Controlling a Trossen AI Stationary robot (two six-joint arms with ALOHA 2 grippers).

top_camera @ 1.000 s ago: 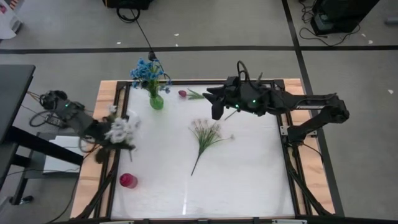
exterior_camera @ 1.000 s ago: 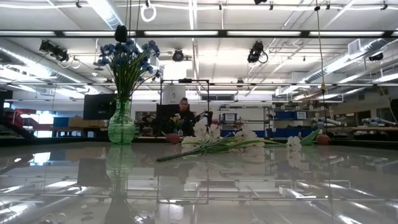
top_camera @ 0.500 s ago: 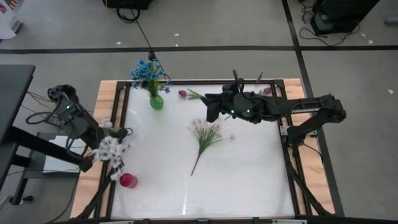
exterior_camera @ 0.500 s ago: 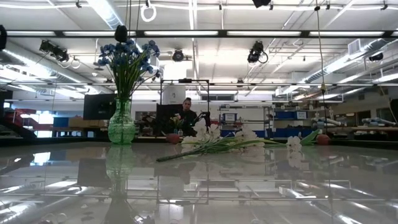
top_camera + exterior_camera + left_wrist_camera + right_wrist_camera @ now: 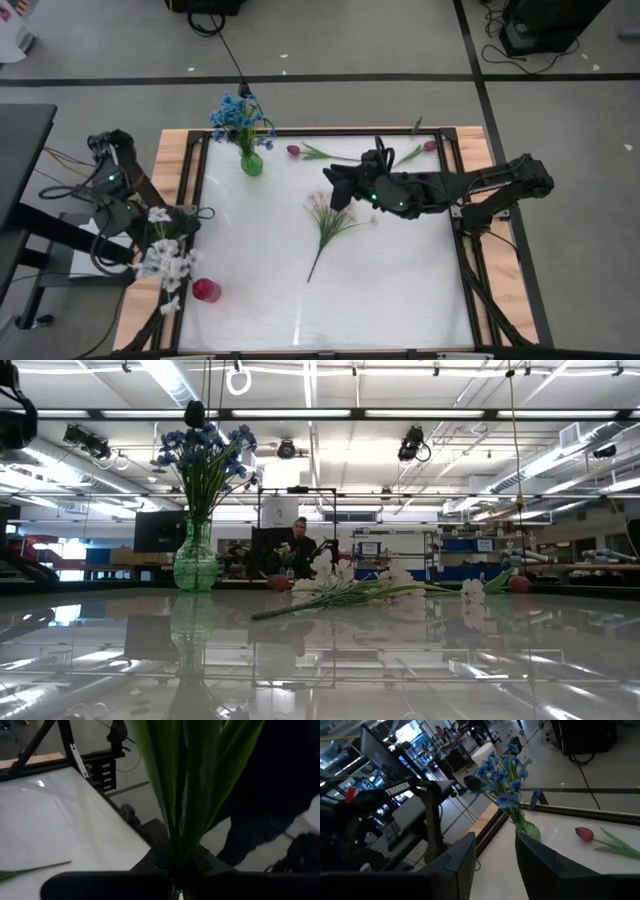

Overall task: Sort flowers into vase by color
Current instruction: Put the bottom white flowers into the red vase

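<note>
Count: two vases, five flower items.

Nearest edge of the table [image 5: 400, 290]: one small pink-red vase [image 5: 206, 290], low and round, at the left corner.

Just beside it, over the left rail: the left gripper [image 5: 158, 238], jaws pressed together on the stems of one white-blossom bunch [image 5: 165, 260]. The bunch hangs off the table's left edge; its green leaves [image 5: 195, 785] fill the left wrist view.

Mid-table: one white-blossom sprig [image 5: 328, 222] lying flat, thin stem pointing toward the near edge, heads toward the far side. The right gripper [image 5: 336, 188] hovers just beyond its heads, jaws spread, empty.

Far side: one green glass vase [image 5: 251, 162] holding one cluster of blue flowers [image 5: 238, 115], upright. Two pink-red tulip buds lie flat: one [image 5: 294, 151] just right of the green vase, one [image 5: 429, 146] near the far right corner, leaves pointing toward each other.
</note>
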